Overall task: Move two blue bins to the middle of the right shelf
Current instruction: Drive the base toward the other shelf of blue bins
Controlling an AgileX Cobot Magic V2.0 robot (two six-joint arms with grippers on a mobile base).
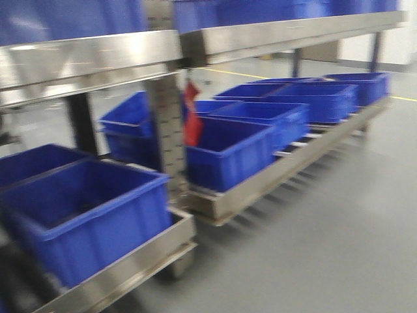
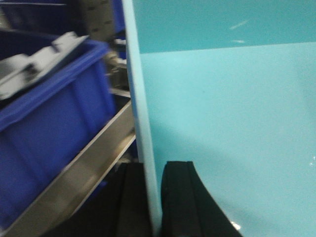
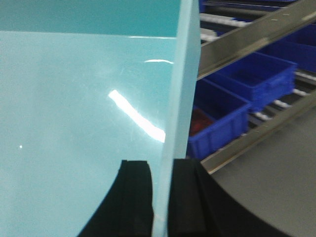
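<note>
In both wrist views I hold a pale blue-green bin (image 2: 222,123) from its two sides. My left gripper (image 2: 152,169) is shut on the bin's left wall (image 2: 136,98), with one black finger (image 2: 180,197) inside and the other outside. My right gripper (image 3: 162,167) is shut on the right wall (image 3: 180,89), its inner finger (image 3: 136,197) against the bin's inside (image 3: 74,98). Neither the held bin nor a gripper shows in the front view. The right shelf's middle level (image 1: 293,29) is a steel deck with dark blue bins (image 1: 260,10) on it.
Two steel racks stand ahead. Dark blue bins fill their bottom levels: two near left (image 1: 91,215) and several on the right rack (image 1: 228,153). A red tag (image 1: 192,120) hangs on the post between them. Grey floor (image 1: 339,228) lies to the right.
</note>
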